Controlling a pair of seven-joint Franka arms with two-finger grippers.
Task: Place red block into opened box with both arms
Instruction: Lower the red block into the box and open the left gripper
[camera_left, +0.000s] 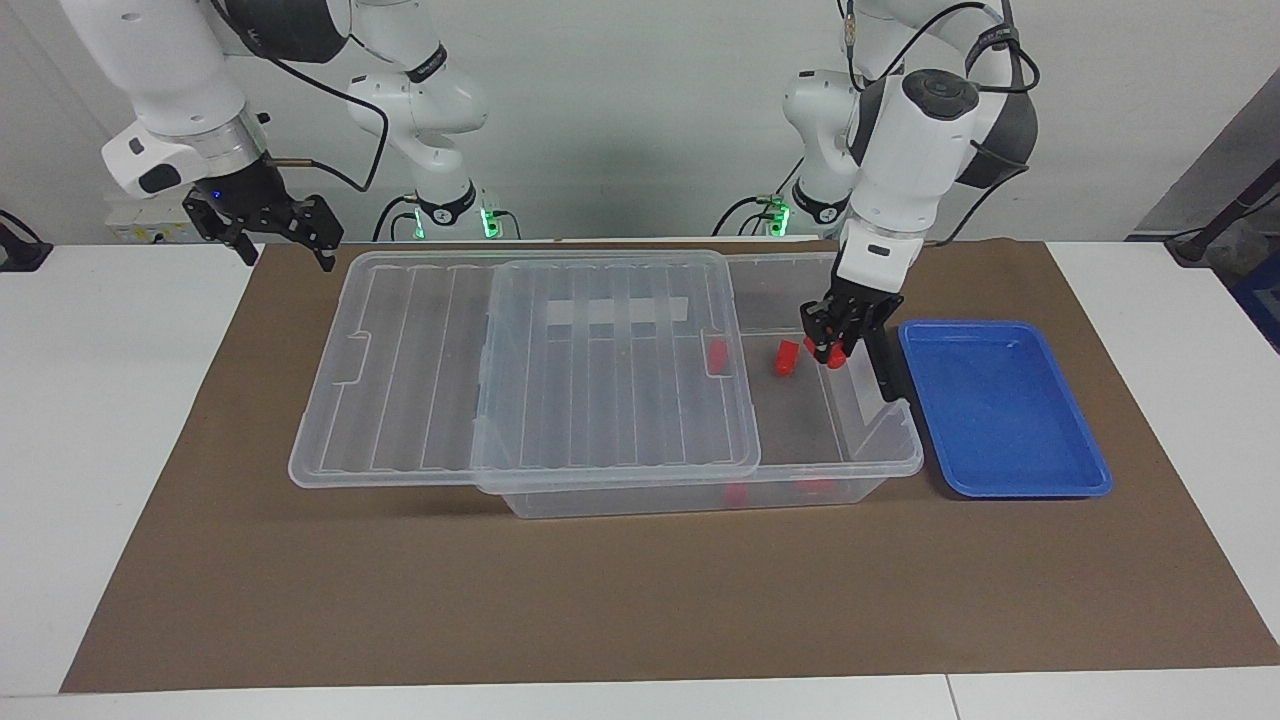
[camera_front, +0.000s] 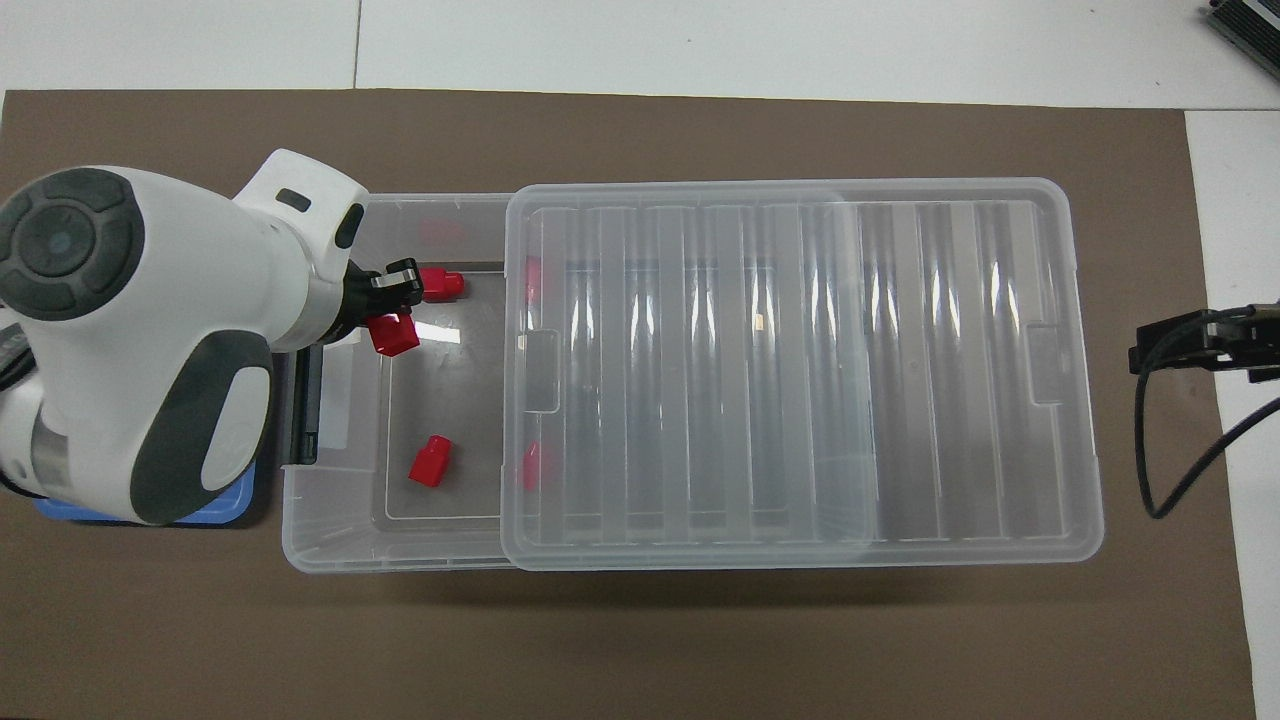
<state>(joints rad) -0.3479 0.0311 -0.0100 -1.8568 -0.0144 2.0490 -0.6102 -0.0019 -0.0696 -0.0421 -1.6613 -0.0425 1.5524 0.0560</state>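
A brown mat (camera_left: 620, 590) covers the white surface (camera_left: 100, 400). A plain pale wall (camera_left: 640, 110) stands evenly lit.

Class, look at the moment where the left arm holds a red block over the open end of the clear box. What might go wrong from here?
1. The left gripper holds the red block raised; released from there, it may bounce.
2. It could land on the loose block already inside the box.
3. The lid covers most of the box, so the opening is narrow and the gripper works close to the handle.
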